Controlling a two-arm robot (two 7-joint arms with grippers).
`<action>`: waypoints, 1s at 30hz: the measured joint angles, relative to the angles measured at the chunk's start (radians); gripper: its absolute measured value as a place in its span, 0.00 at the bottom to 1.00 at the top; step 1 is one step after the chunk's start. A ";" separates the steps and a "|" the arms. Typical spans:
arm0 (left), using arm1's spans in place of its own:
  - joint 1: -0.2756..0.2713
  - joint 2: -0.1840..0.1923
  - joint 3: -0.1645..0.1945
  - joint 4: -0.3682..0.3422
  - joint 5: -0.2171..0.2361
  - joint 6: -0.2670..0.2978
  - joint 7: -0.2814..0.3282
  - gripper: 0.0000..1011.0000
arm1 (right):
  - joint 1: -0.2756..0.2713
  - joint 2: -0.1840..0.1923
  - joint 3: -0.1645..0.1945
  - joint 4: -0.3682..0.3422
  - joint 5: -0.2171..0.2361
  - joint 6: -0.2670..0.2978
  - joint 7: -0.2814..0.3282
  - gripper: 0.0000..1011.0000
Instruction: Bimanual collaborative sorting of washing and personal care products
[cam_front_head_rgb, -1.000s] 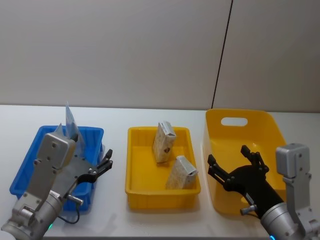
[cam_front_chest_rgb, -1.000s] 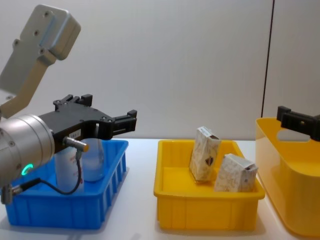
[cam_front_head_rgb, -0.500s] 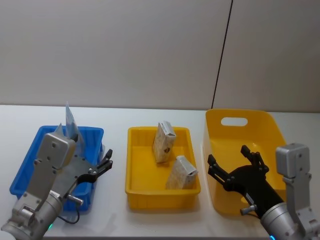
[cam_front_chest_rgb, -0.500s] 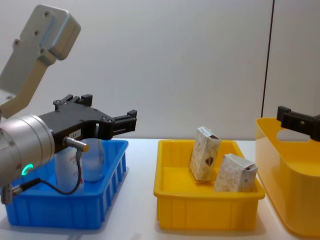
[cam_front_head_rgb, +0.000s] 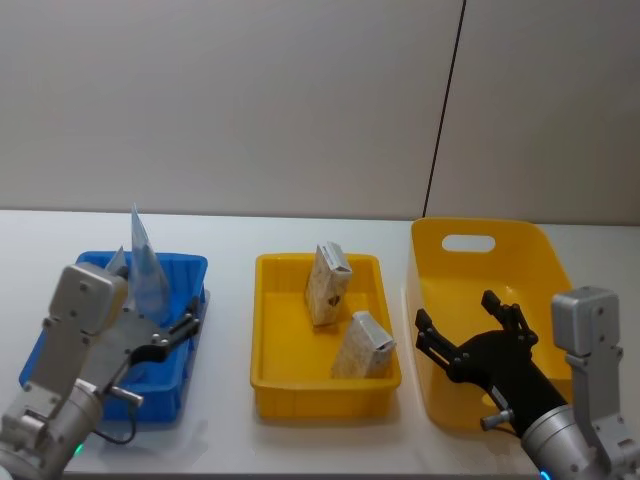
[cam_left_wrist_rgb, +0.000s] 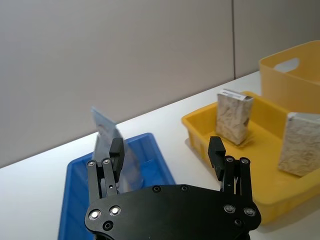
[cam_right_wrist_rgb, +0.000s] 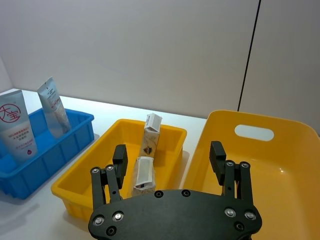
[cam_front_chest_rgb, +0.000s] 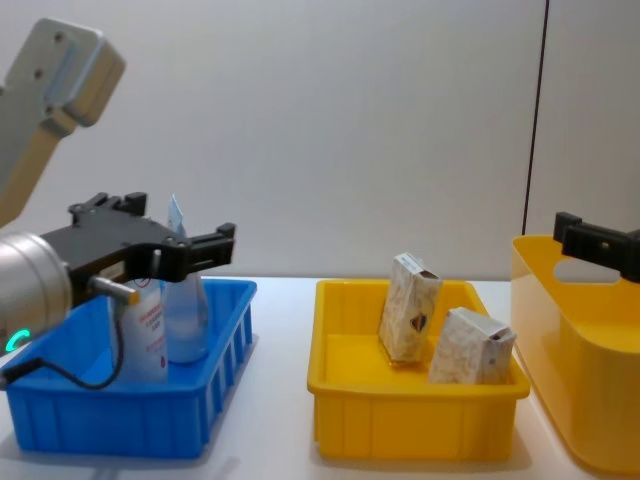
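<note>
A white tube (cam_right_wrist_rgb: 17, 131) with a red round logo stands in the blue bin (cam_front_head_rgb: 187, 265), and a slimmer see-through tube (cam_front_chest_rgb: 184, 305) leans beside it. Two beige speckled cartons (cam_front_head_rgb: 328, 283) (cam_front_head_rgb: 362, 347) stand in the low yellow tray (cam_front_head_rgb: 325, 394). My left gripper (cam_front_head_rgb: 183, 322) hovers open over the blue bin's right side, just in front of the tubes, holding nothing. My right gripper (cam_front_head_rgb: 456, 312) is open and empty at the near left wall of the tall yellow bin (cam_front_head_rgb: 480, 240). From the left wrist, the tube (cam_left_wrist_rgb: 107, 135) rises behind the open left gripper (cam_left_wrist_rgb: 166, 150).
The three containers stand in a row on a white table: blue bin left, yellow tray middle, tall yellow bin with a handle slot right. A plain grey wall runs behind them. Bare table lies in front of the containers and in the gaps between them.
My left arm has drawn back to the left, so its gripper now sits over the blue bin instead of past its right edge. The right arm and all products have stayed still.
</note>
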 joint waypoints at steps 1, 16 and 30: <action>0.003 0.002 -0.008 0.003 -0.002 0.000 0.004 0.99 | 0.000 0.000 0.000 0.000 0.000 0.000 0.000 0.99; 0.027 -0.007 -0.103 0.062 -0.099 0.020 -0.006 0.99 | 0.000 0.000 0.000 0.000 0.000 0.000 0.000 0.99; -0.020 -0.028 -0.142 0.172 -0.165 0.042 -0.070 0.99 | 0.000 0.000 0.000 0.000 0.000 0.000 0.000 0.99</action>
